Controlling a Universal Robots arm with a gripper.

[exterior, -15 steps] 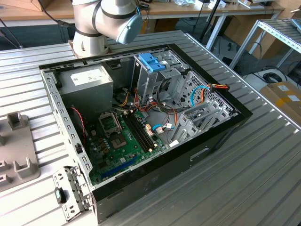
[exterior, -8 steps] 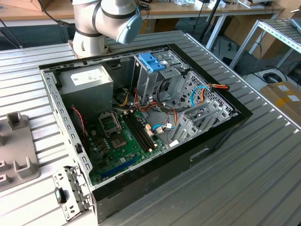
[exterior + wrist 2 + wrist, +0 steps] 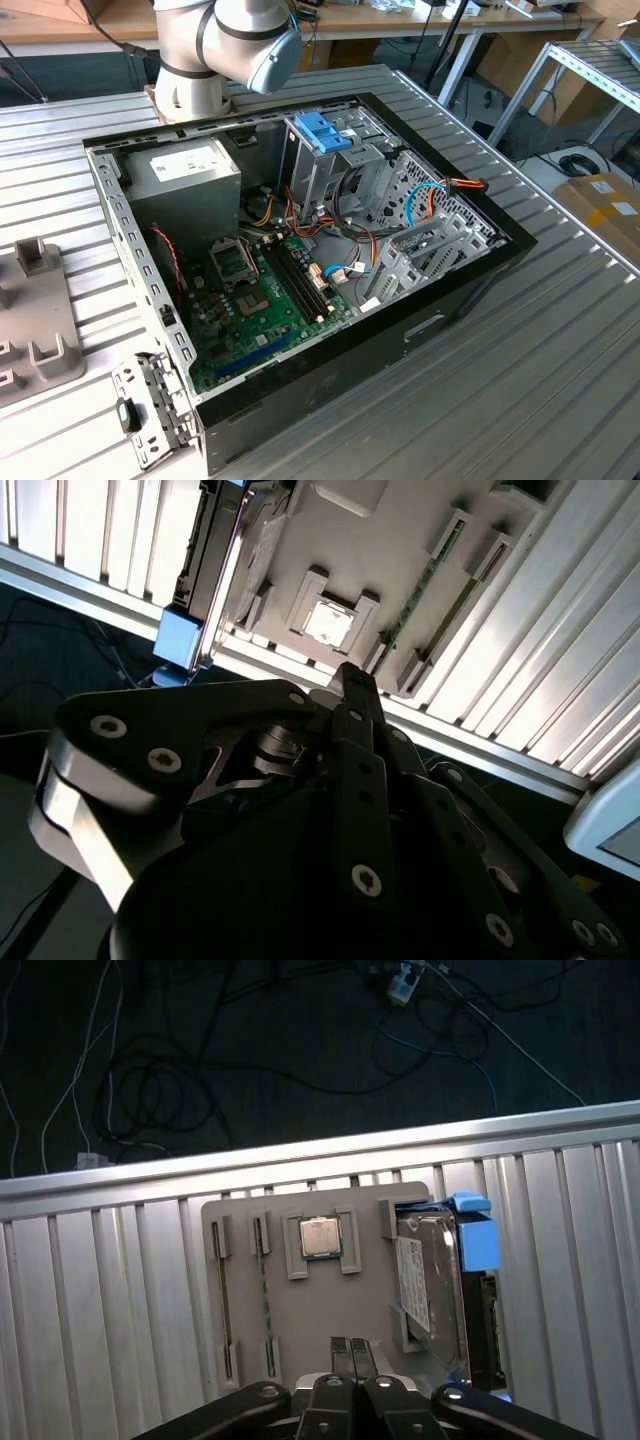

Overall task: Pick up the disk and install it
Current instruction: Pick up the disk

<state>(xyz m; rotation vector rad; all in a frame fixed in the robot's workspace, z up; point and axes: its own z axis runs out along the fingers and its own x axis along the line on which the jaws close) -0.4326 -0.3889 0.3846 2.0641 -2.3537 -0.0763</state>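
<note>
Exterior view's left edge: a grey moulded holder [image 3: 35, 330] is lying on the ribbed aluminium table [image 3: 560, 380]. The open computer case [image 3: 300, 260] is sitting mid-frame. In the first wrist view the gripper [image 3: 350, 1348], jaws pressed together on nothing, is hovering by the holder, where the disk [image 3: 432, 1290], flat grey metal in a light-blue plastic carrier, is resting. The pickup looks not yet begun; grasping would call for jaws spread across the carrier's rails.

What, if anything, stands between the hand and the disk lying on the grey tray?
Nothing visible does. In the first wrist view the grey-metal hard drive in its light-blue plastic carrier lies uncovered in the flat grey tray, off to one side of the shut hand.
</note>
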